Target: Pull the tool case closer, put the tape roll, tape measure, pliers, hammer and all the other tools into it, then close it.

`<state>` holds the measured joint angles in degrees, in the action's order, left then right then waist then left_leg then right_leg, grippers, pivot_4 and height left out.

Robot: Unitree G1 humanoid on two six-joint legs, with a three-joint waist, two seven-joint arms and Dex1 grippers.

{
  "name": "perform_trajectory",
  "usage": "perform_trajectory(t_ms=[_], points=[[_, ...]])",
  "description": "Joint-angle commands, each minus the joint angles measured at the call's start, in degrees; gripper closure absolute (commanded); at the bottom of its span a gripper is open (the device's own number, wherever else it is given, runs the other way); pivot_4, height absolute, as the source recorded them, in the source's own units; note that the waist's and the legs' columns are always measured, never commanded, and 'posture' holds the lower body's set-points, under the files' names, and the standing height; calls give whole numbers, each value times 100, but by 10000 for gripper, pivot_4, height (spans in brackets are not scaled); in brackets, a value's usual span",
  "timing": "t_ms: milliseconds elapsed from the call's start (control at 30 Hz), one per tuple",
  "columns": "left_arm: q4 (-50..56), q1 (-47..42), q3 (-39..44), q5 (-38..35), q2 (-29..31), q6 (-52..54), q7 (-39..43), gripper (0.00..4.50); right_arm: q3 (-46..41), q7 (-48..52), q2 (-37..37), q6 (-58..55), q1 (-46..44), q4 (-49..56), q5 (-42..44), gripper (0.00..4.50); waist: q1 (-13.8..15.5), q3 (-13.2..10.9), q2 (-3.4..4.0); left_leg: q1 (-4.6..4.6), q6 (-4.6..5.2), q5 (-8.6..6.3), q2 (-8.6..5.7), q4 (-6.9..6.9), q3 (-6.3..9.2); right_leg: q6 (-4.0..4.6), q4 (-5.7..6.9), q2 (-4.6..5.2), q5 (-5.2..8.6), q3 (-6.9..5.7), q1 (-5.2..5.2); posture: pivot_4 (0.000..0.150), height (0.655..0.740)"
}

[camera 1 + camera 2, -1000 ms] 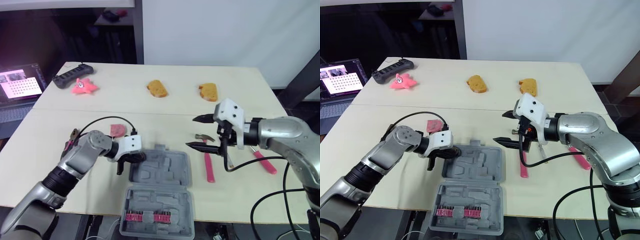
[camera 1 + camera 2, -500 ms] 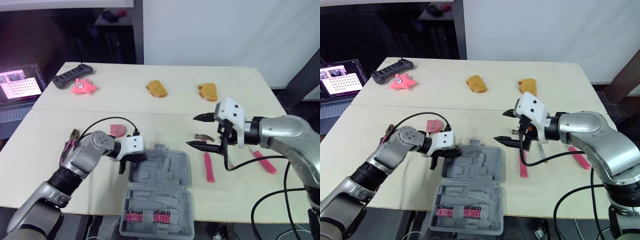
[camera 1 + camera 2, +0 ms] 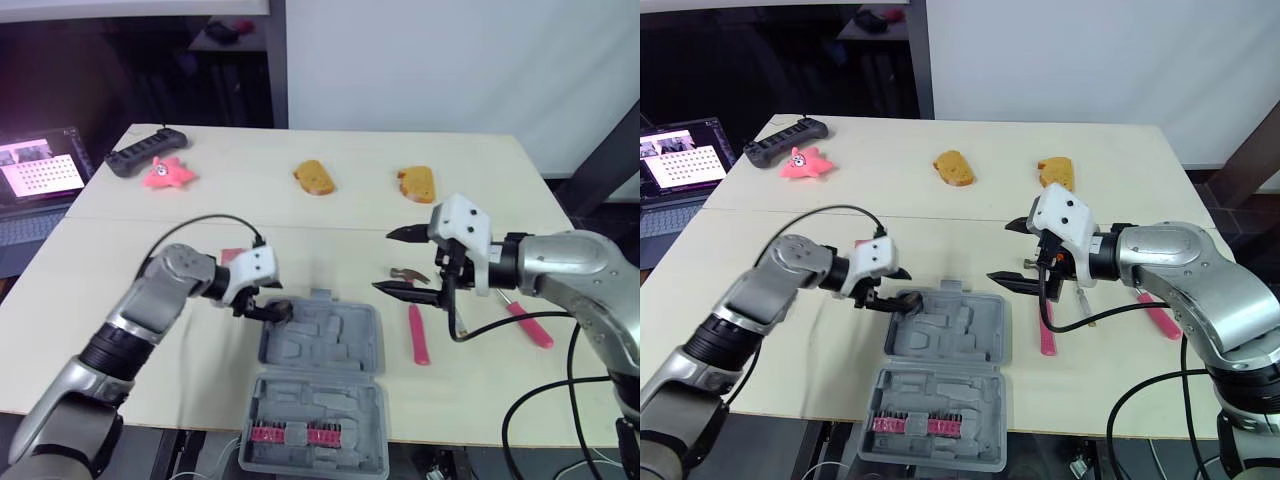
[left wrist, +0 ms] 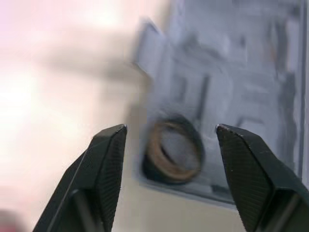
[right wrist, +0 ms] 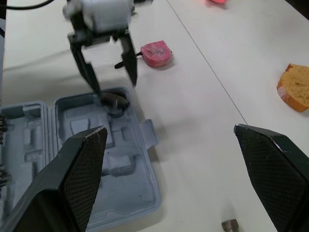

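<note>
Your left fingers [image 4: 104,164] stand apart and empty, just over the tape roll [image 4: 174,151], which lies in the far left corner of the open tool case [image 3: 325,350] on the bench [image 3: 480,180]. Your right fingers [image 5: 82,169] are spread wide too, holding nothing, over the hammer [image 3: 416,330] just right of the case. The tape measure [image 5: 156,53] sits on the bench beyond the case.

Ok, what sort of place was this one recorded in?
Probably a robotics lab or test room, not a real workshop: a plain table holds an open tool case alongside unrelated props such as a pink star toy, and a laptop showing a grid pattern sits beside it.
</note>
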<state>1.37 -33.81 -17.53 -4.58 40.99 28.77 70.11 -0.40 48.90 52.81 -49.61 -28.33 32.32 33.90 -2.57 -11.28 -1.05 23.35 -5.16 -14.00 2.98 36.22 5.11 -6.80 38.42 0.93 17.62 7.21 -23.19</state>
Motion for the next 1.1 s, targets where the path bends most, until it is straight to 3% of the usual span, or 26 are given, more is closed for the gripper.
perform_trajectory(t_ms=[33, 367, 500, 1100], points=[[217, 140, 165, -166, 125, 82, 46, 14395, -55, 2, -1, 121, -36, 62, -29, 0, -1, 0, 0, 0, 0, 0, 0, 0, 0, 0, 0, 0, 0, 0, 0, 1500, 7377], [-41, 320, 451, -503, -129, -45, -159, 14395, -3, -16, -50, 116, -85, 72, -37, 0, 14, 0, 0, 1, 0, 0, 0, 3, 0, 0, 0, 0, 0, 0, 0, 1500, 7377], [-236, 615, 452, -453, -224, -680, -227, 32510, -16, -32, -63, 93, -70, 107, -9, 0, -16, 1, 1, -3, 0, 0, 0, 0, -1, 0, 0, 0, 0, 1, 0, 1500, 7377], [-2215, 862, 282, -155, -985, -2659, -364, 32510, -40, -29, -20, 116, -46, 117, -55, 0, 0, 1, 2, -3, 0, 0, -1, 3, 1, 0, 3, 0, -1, -1, 3, 1500, 7377]])
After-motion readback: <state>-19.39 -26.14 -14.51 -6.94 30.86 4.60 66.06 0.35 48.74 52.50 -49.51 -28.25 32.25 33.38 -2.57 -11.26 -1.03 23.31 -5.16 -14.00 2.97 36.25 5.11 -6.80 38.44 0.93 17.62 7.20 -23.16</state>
